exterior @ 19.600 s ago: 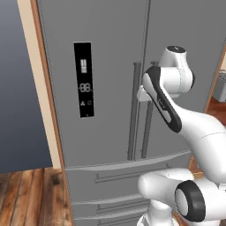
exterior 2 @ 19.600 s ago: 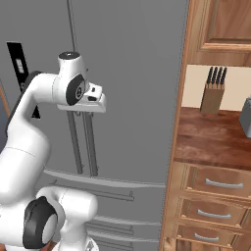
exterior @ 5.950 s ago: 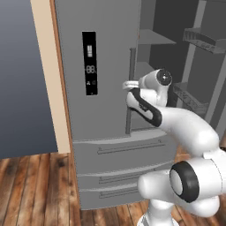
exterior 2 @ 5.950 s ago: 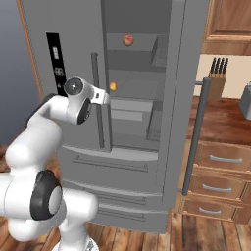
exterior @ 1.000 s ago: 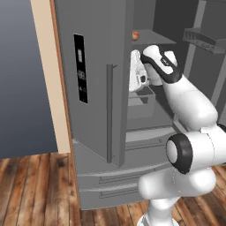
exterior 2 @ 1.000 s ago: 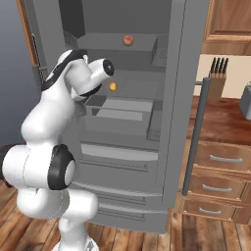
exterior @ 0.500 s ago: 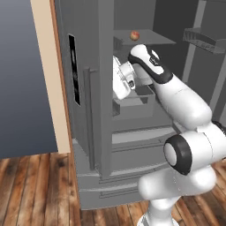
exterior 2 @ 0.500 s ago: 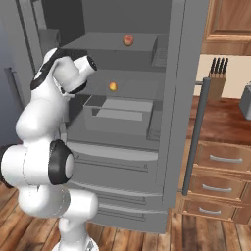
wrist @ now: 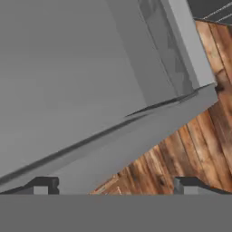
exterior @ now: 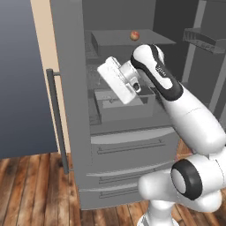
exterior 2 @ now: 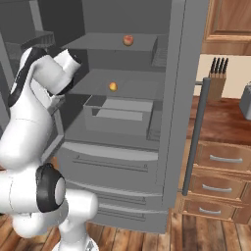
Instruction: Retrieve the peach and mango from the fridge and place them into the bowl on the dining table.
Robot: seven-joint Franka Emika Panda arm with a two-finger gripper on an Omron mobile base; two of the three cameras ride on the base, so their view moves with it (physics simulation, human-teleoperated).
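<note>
The grey fridge [exterior: 84, 145] [exterior 2: 122, 162] stands with both upper doors swung open. On its top shelf lies the reddish peach [exterior: 134, 35] [exterior 2: 128, 40]. One shelf lower sits the yellow-orange mango [exterior 2: 113, 87]; my arm covers it in the left base view. My gripper [exterior: 106, 69] [wrist: 115, 188] is open and holds nothing, up at the left side of the fridge opening, pointing at the inner face of the left door [wrist: 81, 72]. It is left of and below the peach. The bowl and the dining table are out of view.
The left door's bar handle [exterior: 57, 119] sticks out toward the room. The right door's handle [exterior 2: 197, 135] stands before a wooden counter with a knife block [exterior 2: 218, 71] and drawers [exterior 2: 220, 159]. A grey bin [exterior 2: 117, 115] sits under the mango's shelf. Wood floor [wrist: 190, 149] lies below.
The left fridge door has swung further open to the left, and my hand has moved back, away from the shelves. The jaws stay open.
</note>
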